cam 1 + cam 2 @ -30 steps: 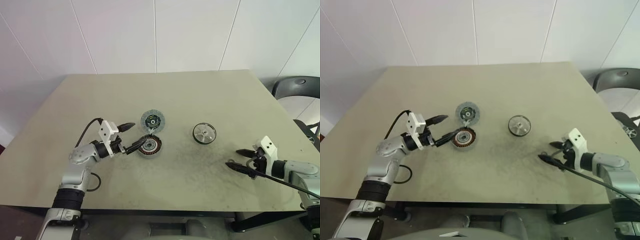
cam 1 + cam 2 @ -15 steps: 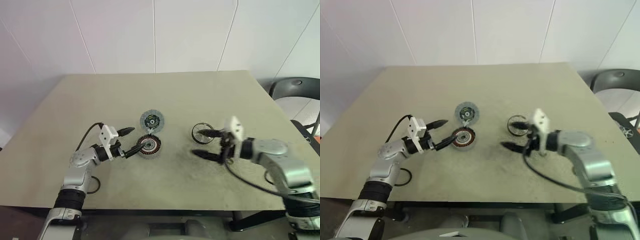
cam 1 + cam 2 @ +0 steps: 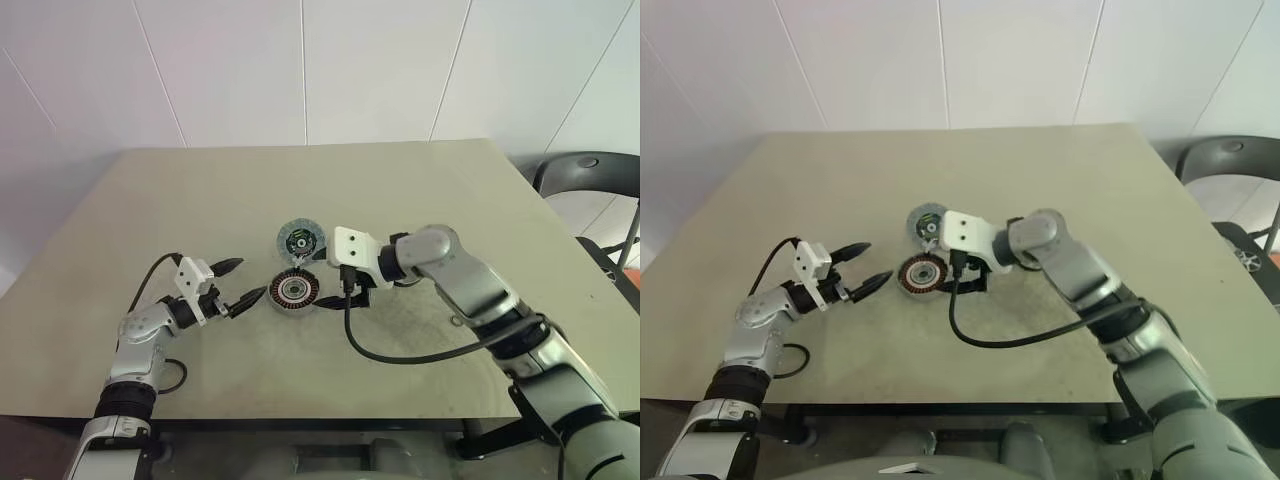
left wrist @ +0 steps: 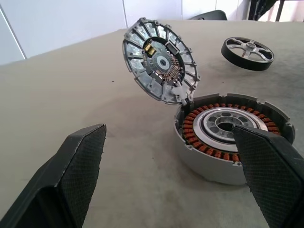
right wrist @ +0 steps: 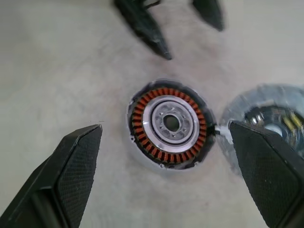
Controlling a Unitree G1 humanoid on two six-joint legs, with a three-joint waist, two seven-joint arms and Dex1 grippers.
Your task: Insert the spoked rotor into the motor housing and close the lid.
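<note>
In the head views the right arm [image 3: 455, 265] hides the rotor [image 4: 247, 46] and the table behind it. In the right wrist view the lid [image 5: 266, 121] is blurred and partly behind a finger [image 5: 268, 166]. In the left wrist view a finger [image 4: 268, 166] covers the near edge of the housing [image 4: 223, 133].

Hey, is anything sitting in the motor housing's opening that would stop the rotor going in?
Nothing lies inside the motor housing: its lid stands tipped open at one edge. The right gripper hangs above and to the right of the opening, jaws open and empty, while the spoked rotor lies apart from the housing.
</note>
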